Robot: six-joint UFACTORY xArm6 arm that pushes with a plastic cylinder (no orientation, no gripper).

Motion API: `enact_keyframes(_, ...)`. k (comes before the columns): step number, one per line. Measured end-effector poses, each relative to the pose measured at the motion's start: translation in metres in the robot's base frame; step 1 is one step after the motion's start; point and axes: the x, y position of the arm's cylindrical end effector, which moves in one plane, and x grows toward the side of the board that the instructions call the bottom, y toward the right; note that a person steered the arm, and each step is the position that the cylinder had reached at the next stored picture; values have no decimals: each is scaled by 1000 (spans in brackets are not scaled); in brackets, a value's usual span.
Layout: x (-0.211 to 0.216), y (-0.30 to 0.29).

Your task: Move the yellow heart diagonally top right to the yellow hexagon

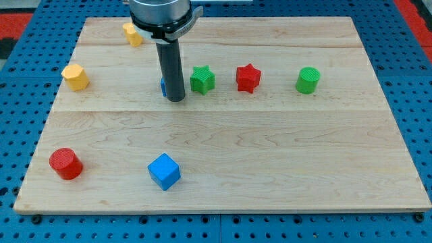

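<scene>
The yellow heart (132, 34) lies near the board's top edge, left of centre. The yellow hexagon (75, 77) sits lower, at the board's left. My rod comes down from the top centre and my tip (175, 98) rests on the board, well to the right of and below the heart, not touching it. A blue block (163, 86) is mostly hidden behind the rod; its shape cannot be made out. A green star (202, 79) stands just right of the tip.
A red star (248, 77) and a green cylinder (308, 80) line up to the right of the green star. A red cylinder (65, 163) sits at the bottom left and a blue cube (164, 171) at the bottom, left of centre. The wooden board (270, 169) lies on a blue pegboard.
</scene>
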Motion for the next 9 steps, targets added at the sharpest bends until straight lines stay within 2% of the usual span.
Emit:
enact_keyframes(2, -3, -32)
enact_keyframes(3, 17, -33)
enact_keyframes(4, -1, -91)
enact_keyframes(5, -16, -78)
enact_keyframes(9, -168, 6)
